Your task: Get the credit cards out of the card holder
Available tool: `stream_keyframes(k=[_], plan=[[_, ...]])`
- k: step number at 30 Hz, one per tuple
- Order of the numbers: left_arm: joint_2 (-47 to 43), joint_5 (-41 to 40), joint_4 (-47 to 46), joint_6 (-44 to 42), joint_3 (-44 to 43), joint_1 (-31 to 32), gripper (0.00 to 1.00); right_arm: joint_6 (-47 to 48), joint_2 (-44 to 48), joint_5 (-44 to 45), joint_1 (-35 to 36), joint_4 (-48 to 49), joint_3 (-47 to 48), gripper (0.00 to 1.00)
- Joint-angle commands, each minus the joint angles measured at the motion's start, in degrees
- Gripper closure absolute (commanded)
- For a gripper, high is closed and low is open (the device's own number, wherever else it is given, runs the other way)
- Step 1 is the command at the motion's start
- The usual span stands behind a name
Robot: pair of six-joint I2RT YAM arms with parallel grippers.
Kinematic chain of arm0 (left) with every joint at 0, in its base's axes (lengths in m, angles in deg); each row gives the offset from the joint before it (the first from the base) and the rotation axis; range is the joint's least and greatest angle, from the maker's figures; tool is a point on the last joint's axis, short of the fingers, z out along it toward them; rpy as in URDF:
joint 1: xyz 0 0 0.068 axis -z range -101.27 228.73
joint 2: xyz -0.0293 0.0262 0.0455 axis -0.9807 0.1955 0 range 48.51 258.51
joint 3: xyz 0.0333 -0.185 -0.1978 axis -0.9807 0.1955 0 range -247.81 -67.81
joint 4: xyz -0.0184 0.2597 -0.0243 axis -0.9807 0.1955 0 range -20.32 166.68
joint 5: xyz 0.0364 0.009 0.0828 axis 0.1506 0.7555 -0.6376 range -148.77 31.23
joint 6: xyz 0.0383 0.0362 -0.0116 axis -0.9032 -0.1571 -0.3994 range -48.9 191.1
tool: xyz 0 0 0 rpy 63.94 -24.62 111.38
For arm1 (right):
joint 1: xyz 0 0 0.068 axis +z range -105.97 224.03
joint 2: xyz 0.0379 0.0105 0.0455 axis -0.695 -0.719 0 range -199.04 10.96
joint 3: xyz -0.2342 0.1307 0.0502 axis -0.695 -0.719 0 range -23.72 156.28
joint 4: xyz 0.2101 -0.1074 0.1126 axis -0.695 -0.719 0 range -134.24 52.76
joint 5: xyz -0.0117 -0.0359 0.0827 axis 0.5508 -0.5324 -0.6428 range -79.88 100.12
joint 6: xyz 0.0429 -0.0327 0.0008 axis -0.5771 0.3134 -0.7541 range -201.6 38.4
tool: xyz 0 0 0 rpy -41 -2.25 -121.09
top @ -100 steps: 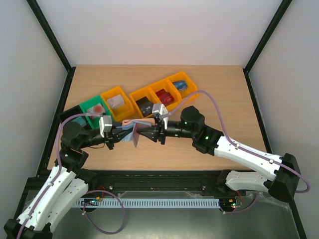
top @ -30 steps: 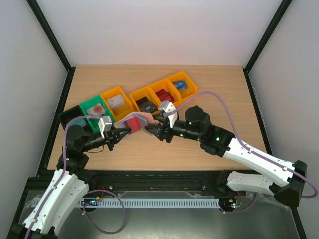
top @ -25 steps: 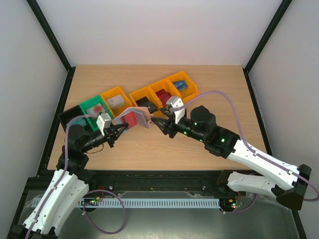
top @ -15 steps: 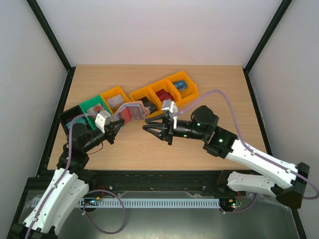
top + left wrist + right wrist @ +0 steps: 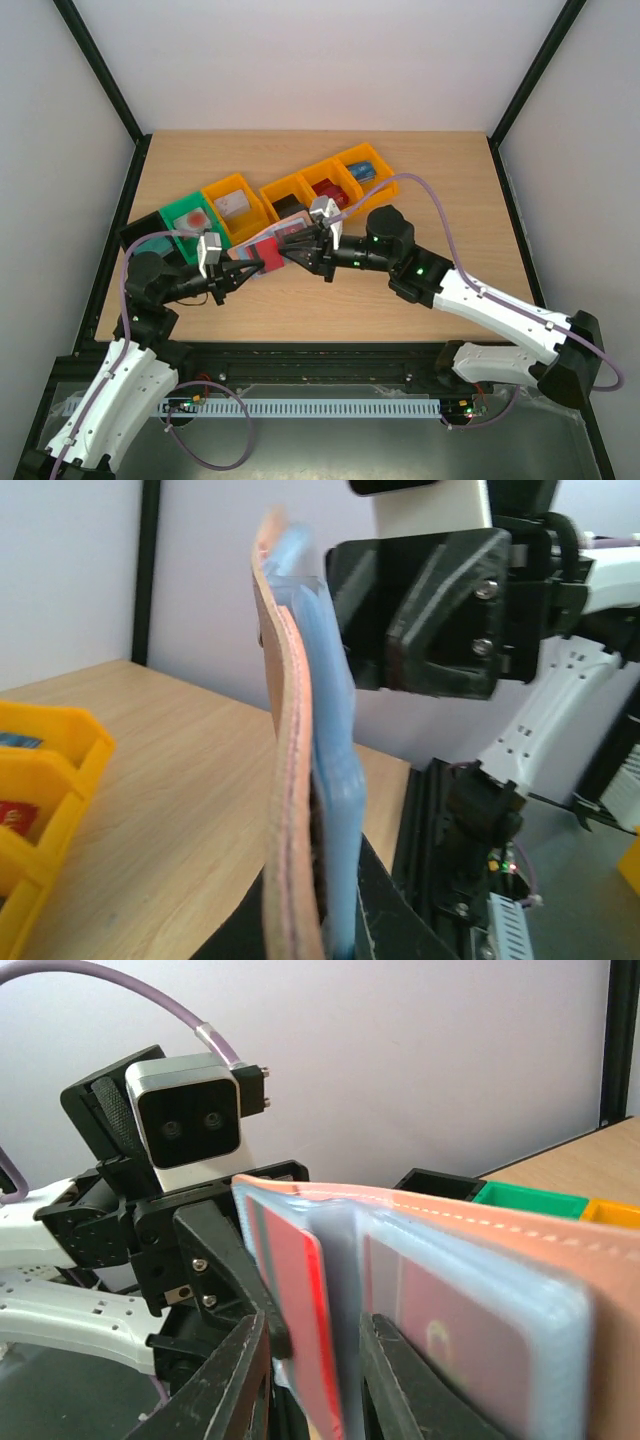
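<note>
The left end effector (image 5: 250,270) clamps the near edge of the card holder (image 5: 265,245) above the tabletop (image 5: 420,200), long axis roughly 8-to-2 o'clock, and the right end effector (image 5: 292,252), nearer the cards from 3 o'clock, narrowly straddles a red card (image 5: 300,1350), grip not discernible.

My two arms (image 5: 500,310): white shells (image 5: 120,378), black joints (image 5: 385,232); left gripper (image 5: 250,270) and right gripper (image 5: 292,250) black; purple cables (image 5: 440,225), green lights (image 5: 418,268).

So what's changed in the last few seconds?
The right gripper, which had backed off with jaws wide, has swung back to the card holder; its fingers now straddle a red card. The left gripper, still clamping the holder, drew it slightly nearer. The bins stayed put.
</note>
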Motion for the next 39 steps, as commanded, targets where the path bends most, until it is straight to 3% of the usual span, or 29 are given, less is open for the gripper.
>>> stream_keyframes(k=[1, 10, 13, 19, 39], plan=[[-0.5, 9.5, -5.9, 0.3, -1.2, -0.2, 0.98, 1.3, 2.2, -1.9, -1.6, 1.2, -1.5, 0.73], [0.1, 9.9, -5.8, -1.0, -1.6, 0.0, 0.98, 1.9, -1.4, -10.3, -1.7, 0.7, 0.1, 0.73], [0.3, 9.8, -5.7, -1.2, -1.4, 0.3, 0.98, 1.5, -2.3, -11.8, -1.7, 1.3, 0.6, 0.78], [0.3, 10.2, -5.3, -1.7, -1.2, 0.8, 0.98, 1.0, -3.1, -13.6, -1.6, 2.6, 0.8, 0.98], [-0.4, 11.9, -6.0, -0.1, -0.5, 0.8, 0.86, 3.8, 2.0, -10.0, -3.3, 1.0, -2.2, 0.98]])
